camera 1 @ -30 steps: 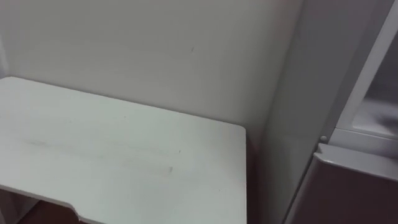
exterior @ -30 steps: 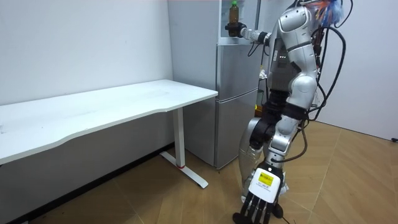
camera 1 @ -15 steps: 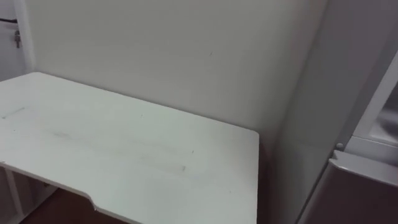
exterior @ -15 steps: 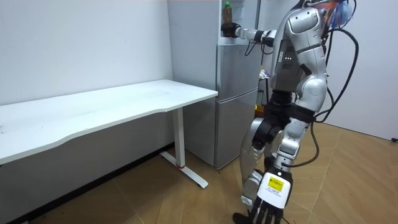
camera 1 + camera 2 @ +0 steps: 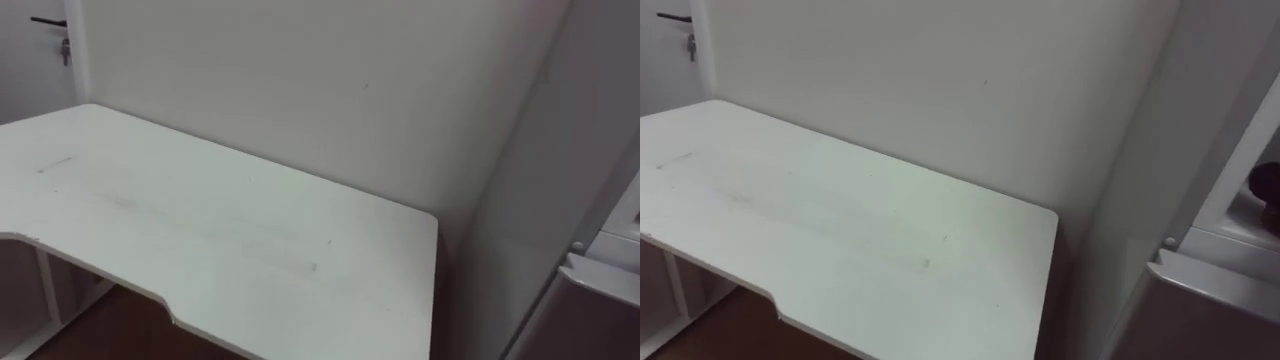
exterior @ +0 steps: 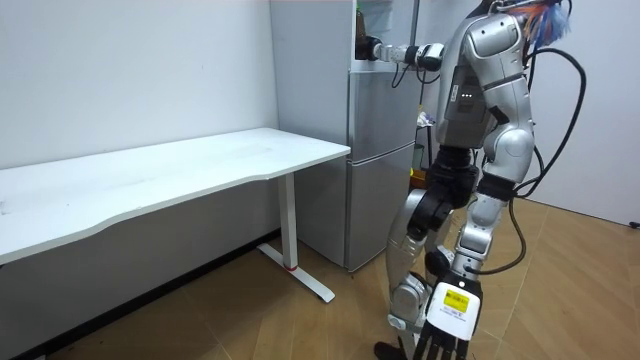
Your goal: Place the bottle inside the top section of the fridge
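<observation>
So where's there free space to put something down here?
The whole long white desk top is bare, from the wall to its front edge. It is crowded at the top of the tall grey fridge, where the right robot hand reaches in.

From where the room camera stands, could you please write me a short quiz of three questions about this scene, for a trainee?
1. Which hand reaches up to the upper compartment of the tall grey fridge?
2. True or false: the dark bottle stands on the long white table.
3. The left hand hangs: A) over the table; B) low beside the robot's leg, near the wooden floor; C) against the fridge's door.

Key
1. The right hand.
2. False: the bottle is up at the fridge's upper compartment, by the right hand.
3. B.
</observation>
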Controlling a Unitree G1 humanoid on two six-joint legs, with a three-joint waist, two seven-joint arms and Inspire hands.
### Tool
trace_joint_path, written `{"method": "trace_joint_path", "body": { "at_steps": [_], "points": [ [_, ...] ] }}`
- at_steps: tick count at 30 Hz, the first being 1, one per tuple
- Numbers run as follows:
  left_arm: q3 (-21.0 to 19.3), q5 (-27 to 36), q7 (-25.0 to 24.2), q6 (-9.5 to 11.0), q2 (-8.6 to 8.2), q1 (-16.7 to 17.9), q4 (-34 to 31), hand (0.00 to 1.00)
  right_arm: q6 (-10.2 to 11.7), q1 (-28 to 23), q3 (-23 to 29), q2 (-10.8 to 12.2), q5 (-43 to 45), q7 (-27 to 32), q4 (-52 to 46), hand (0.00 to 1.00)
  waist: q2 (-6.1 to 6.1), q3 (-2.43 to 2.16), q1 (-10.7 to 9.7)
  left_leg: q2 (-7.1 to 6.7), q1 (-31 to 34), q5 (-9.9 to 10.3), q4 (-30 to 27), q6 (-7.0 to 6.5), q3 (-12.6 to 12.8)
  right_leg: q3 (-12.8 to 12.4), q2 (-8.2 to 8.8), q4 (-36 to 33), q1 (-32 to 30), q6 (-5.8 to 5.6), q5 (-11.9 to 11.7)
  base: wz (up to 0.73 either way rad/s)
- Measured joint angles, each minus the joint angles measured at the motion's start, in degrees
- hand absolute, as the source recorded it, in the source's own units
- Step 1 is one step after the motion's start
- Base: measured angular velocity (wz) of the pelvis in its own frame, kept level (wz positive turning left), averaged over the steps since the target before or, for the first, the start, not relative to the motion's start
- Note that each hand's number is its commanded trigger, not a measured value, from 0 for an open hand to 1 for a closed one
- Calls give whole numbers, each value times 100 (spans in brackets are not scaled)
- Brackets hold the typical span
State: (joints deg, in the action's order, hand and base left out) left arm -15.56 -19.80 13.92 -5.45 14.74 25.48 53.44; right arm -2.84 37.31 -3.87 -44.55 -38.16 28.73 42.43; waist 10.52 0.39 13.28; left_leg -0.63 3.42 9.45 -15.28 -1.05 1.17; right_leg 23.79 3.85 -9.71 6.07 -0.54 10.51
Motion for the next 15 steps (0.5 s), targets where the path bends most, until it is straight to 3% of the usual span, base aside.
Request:
{"method": "trace_joint_path", "body": {
  "at_steps": [8, 15],
  "points": [
    [0, -5, -69, -2, 32, 5, 0, 0, 27, 2, 4, 0, -45, 0, 34, 0, 43, -23, 85, 0, -5, 0, 1, 0, -4, 12, -1, 0, 17, 0, 0, 0],
    [1, -75, -84, -1, 32, -6, -3, 0, 31, 3, -1, 0, -111, -66, 78, 0, 17, 0, 122, 2, -68, 2, 0, 2, 5, -8, -1, 11, 51, 0, 0, 0]
  ]
}}
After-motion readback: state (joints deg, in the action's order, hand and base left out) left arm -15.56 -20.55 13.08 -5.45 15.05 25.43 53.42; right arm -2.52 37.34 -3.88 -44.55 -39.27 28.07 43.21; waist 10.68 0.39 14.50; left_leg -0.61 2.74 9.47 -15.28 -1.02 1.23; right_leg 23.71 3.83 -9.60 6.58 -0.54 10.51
